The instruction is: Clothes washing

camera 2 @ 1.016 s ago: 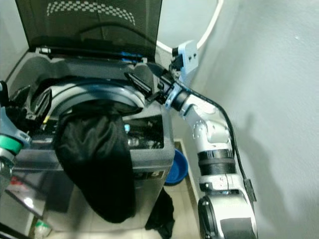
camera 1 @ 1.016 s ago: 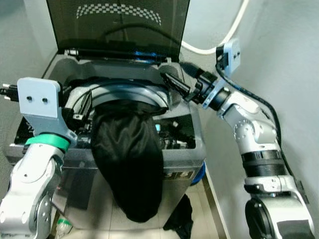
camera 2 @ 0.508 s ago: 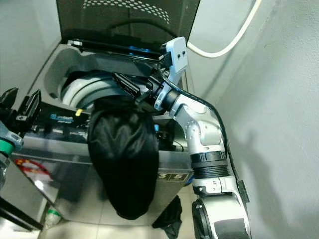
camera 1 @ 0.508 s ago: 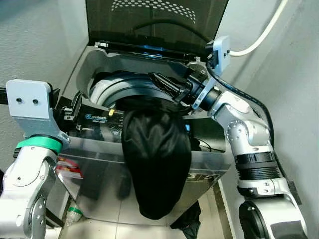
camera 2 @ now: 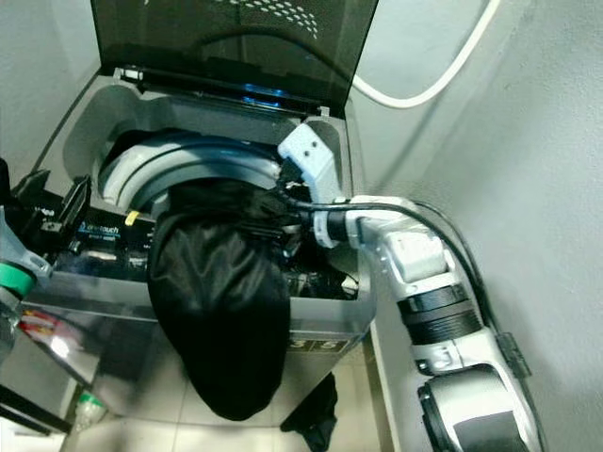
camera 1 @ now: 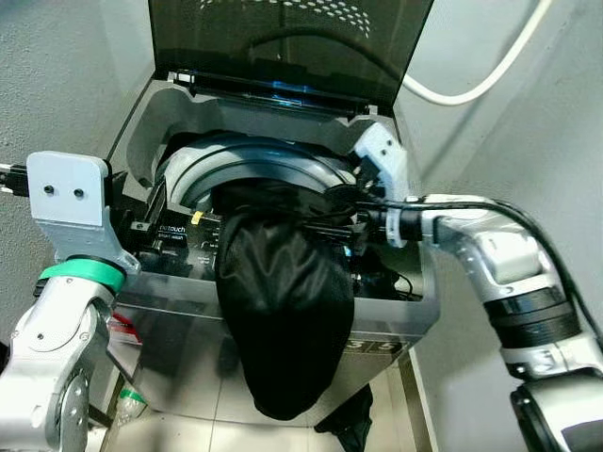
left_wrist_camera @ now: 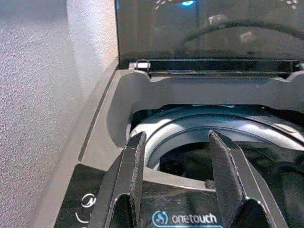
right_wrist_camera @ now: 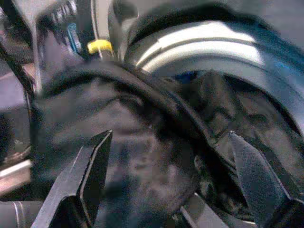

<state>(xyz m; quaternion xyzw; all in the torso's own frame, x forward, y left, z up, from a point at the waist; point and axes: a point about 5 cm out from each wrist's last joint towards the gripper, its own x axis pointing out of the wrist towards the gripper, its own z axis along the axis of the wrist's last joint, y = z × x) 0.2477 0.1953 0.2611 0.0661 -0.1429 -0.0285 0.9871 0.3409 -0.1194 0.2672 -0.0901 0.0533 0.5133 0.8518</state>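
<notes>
Grey wall (camera 1: 57, 75) | right tool (right_wrist_camera: 166, 190) spread over garment (camera 1: 283, 320) | left tool (left_wrist_camera: 178, 185) spread

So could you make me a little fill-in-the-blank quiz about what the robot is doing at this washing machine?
1. The washer's lid stands ____.
2. The garment draped over the washer's front edge is ____ in colour.
3. The gripper with its open fingers right at the garment is the ____ gripper.
4. The left gripper hovers, fingers ____, over the control panel.

Missing words: open; black; right; open
</notes>
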